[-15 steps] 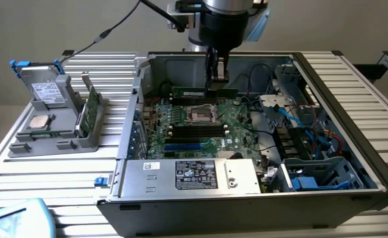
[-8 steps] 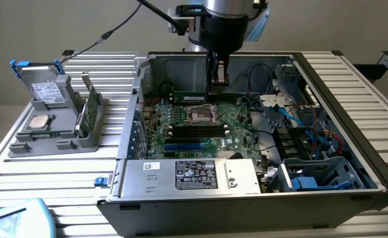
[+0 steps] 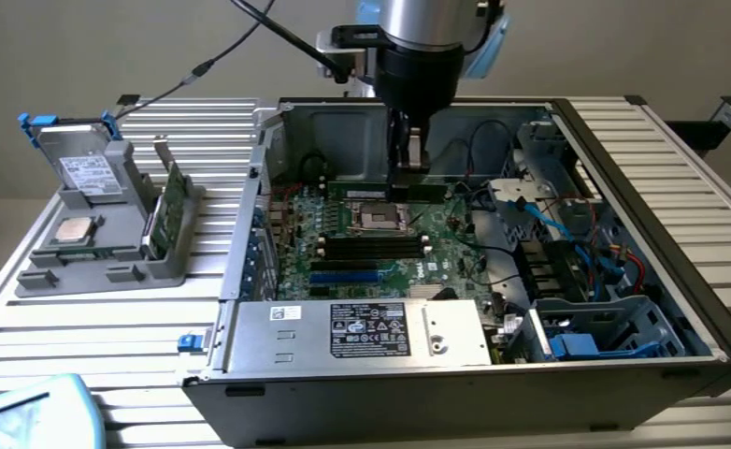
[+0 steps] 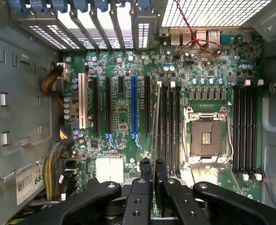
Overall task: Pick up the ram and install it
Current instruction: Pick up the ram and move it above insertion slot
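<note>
Gripper [image 4: 152, 165]: clamped on the ram, fingers close together, about level with the open case's rim.
Ram [image 3: 384, 192]: held level on its long edge above the motherboard [image 3: 447, 248], close to the socket [image 3: 379, 220]; not yet seated.
Slots [image 3: 372, 248]: black, empty, beside the socket; I cannot tell which one the ram lines up with.
Doing it well: probably keep the ram parallel to its slot with the notch matched, and press straight down evenly.
Risk: a skewed entry could jam.
</note>
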Controlling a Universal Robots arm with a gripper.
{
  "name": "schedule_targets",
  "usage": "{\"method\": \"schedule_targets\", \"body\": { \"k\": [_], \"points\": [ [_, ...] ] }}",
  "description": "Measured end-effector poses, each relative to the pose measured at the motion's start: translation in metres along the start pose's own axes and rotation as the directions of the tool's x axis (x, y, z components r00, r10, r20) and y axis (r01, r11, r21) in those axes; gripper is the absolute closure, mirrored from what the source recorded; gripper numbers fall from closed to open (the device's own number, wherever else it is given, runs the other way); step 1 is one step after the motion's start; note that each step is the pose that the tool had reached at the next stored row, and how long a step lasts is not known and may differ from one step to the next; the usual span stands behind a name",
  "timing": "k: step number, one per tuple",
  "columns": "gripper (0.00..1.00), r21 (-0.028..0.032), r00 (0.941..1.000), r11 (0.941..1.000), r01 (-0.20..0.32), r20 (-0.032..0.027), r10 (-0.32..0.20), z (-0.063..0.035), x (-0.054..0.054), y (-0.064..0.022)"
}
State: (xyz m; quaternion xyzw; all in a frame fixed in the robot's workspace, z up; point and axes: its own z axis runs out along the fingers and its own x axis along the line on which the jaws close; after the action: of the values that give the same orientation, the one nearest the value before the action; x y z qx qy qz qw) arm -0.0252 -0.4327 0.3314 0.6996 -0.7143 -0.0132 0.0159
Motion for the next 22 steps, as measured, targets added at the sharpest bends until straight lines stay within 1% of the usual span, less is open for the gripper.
{"method": "schedule_targets", "body": {
  "k": [5,9,11,13,15,19,22],
  "points": [
    [0.85,0.0005,0.9999,0.9999,0.016,0.0045,-0.016,0.0090,0.000,0.0017],
    [0.85,0.0047,0.9985,0.9985,0.055,0.0069,-0.055,0.0136,-0.001,0.0022],
    [0.85,0.0078,0.9973,0.9973,0.073,0.0082,-0.073,0.0162,-0.002,0.0023],
    [0.85,0.0104,0.9962,0.9962,0.087,0.0083,-0.087,0.0199,-0.003,0.0025],
    [0.85,0.0105,0.9956,0.9955,0.094,0.0079,-0.094,0.0235,-0.004,0.0024],
    [0.85,0.0106,0.9956,0.9955,0.094,0.0080,-0.094,0.0308,-0.010,0.0023],
    [0.85,0.0106,0.9956,0.9955,0.094,0.0079,-0.094,0.0362,-0.019,0.0022]
  ]
}}
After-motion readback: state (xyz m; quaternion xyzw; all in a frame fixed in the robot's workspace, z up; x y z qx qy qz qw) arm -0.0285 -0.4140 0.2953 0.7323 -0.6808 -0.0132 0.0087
